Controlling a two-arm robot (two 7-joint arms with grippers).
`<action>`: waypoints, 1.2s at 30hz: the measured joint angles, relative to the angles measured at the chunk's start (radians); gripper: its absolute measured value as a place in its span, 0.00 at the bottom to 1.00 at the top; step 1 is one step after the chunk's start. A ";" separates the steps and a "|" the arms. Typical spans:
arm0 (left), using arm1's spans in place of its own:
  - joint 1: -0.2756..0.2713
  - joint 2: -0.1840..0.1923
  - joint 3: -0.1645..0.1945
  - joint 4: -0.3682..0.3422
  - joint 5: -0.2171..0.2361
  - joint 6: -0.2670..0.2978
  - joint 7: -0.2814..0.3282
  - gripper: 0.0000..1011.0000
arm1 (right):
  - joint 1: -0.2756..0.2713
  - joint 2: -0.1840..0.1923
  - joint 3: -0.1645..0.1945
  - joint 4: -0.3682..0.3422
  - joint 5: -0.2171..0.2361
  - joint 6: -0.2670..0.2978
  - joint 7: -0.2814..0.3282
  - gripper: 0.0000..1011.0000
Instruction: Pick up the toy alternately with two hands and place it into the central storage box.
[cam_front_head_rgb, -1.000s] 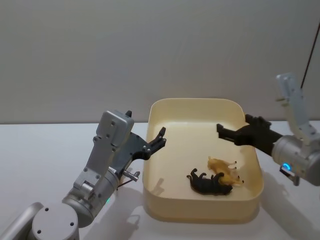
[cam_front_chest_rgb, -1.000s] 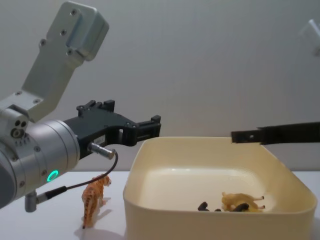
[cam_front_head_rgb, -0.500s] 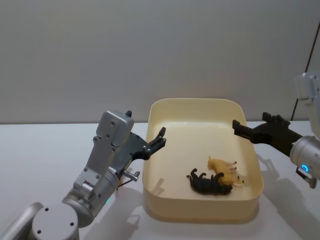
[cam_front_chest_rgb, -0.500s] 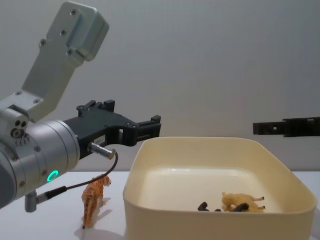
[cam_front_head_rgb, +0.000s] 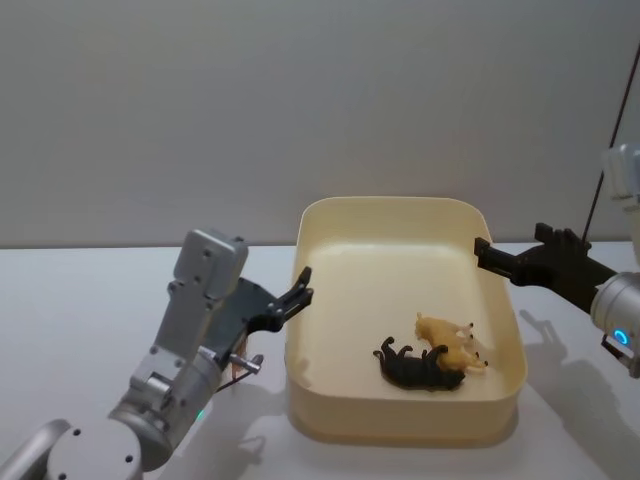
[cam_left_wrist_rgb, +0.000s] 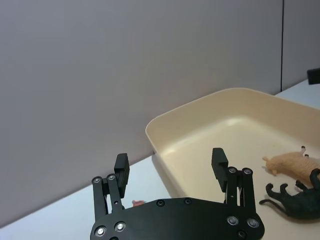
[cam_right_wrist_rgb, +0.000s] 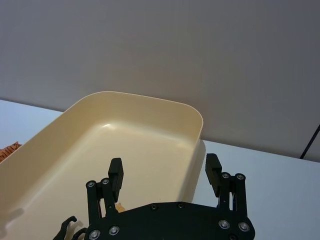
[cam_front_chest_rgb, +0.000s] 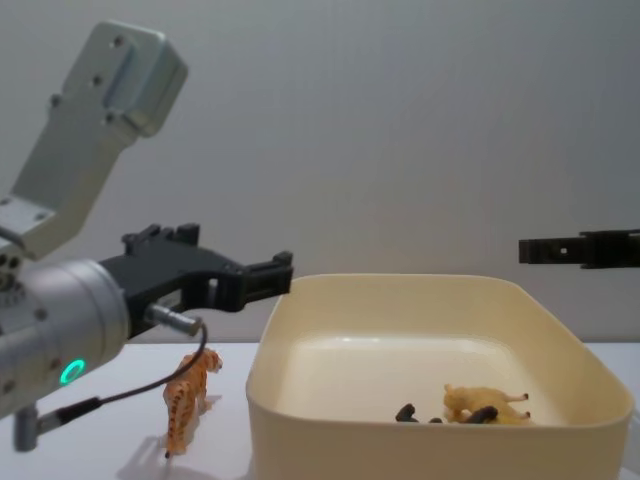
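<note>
While fingers (cam_left_wrist_rgb: 121, 167) on both are apart and empty, left gripper (cam_left_wrist_rgb: 170, 161) hovers left of storage box (cam_front_head_rgb: 400, 204), right gripper (cam_right_wrist_rgb: 165, 166) right.

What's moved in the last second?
The right gripper drew back rightward from over the storage box to its right rim. The left gripper sank and pulled back slightly. Both are open and empty. The tiger on the table, black toy and yellow toy stayed put.

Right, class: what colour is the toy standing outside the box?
Orange with darker stripes; the toy shows best in the chest view.
</note>
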 joint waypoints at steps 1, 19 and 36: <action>0.004 0.003 -0.002 -0.003 -0.008 0.007 0.005 0.99 | -0.001 0.001 0.001 -0.001 0.001 0.000 -0.001 0.99; 0.058 0.069 -0.057 -0.015 -0.168 0.091 0.027 0.99 | -0.006 0.004 0.004 -0.008 0.007 0.000 -0.003 0.99; -0.001 0.060 -0.076 0.094 -0.170 0.159 -0.117 0.99 | -0.007 0.006 0.005 -0.010 0.008 0.000 -0.004 0.99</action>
